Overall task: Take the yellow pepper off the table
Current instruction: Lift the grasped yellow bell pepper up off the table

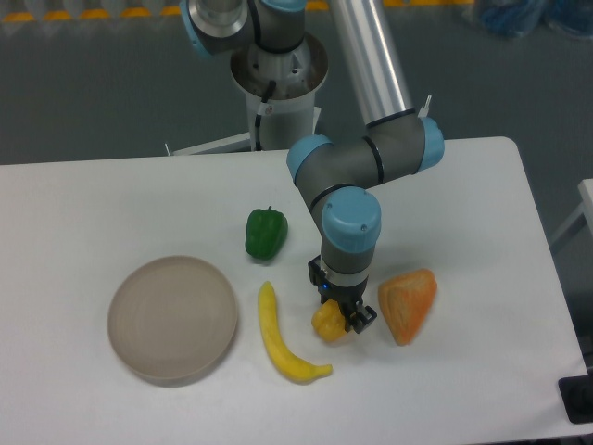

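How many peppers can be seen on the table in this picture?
2. The green pepper lies alone near the table's middle. The yellow pepper is at the tool, between the banana and the orange piece. None seems hidden.

Glossy yellow pepper [327, 322], matt white table [102, 213], smooth frosted plastic bowl [172, 318].

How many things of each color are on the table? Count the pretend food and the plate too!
Green: 1, the green pepper
Yellow: 2, the banana and the yellow pepper at the gripper
Orange: 1, the orange wedge
Grey-brown: 1, the round plate
Total: 5 on the table
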### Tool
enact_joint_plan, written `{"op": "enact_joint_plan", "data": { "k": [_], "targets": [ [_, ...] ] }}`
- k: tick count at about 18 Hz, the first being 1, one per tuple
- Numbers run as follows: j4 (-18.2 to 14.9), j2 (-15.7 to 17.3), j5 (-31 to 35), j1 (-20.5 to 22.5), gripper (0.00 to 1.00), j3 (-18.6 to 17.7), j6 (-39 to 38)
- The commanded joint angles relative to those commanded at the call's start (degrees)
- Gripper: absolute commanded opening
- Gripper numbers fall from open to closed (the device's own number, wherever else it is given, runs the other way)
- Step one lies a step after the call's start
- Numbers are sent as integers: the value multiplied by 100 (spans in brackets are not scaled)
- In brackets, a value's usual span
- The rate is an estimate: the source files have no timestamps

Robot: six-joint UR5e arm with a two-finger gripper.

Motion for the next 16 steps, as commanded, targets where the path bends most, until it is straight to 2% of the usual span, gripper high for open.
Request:
{"op": "enact_joint_plan", "data": {
  "k": [3, 5, 10, 14, 16],
  "targets": [
    [-53, 123, 114, 61, 45, 35, 8],
    [-105, 324, 342, 166, 45, 27, 113],
    [-667, 642, 413, 536, 45, 26, 544],
    [-730, 791, 387, 729, 45, 53, 553],
    [-730, 800, 264, 843, 40, 70, 597]
  ]
}}
